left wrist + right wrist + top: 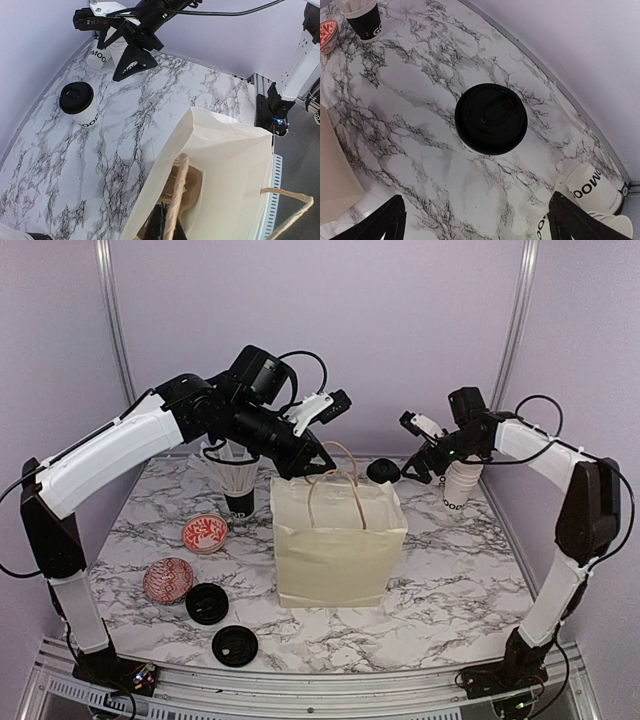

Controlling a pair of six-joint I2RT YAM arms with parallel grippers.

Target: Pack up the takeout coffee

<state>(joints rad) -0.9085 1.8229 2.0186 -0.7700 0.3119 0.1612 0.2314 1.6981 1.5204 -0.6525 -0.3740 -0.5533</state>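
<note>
A white takeout coffee cup with a black lid (383, 471) stands at the back of the table, behind the cream paper bag (335, 545). It also shows in the left wrist view (80, 103) and the right wrist view (491, 118). My right gripper (420, 468) is open and empty, hovering just right of and above this cup, its fingertips (385, 222) spread wide. Lidless white cups (460, 485) with black lettering sit under the right wrist. My left gripper (300, 462) is above the bag's opening, shut on the top of a rope handle (176, 200), holding the bag open.
A black cup of white sticks (238, 485) stands back left. Two red-patterned bowls (205, 533) (167, 580) and two loose black lids (207, 603) (235, 646) lie front left. Walls enclose the back and sides.
</note>
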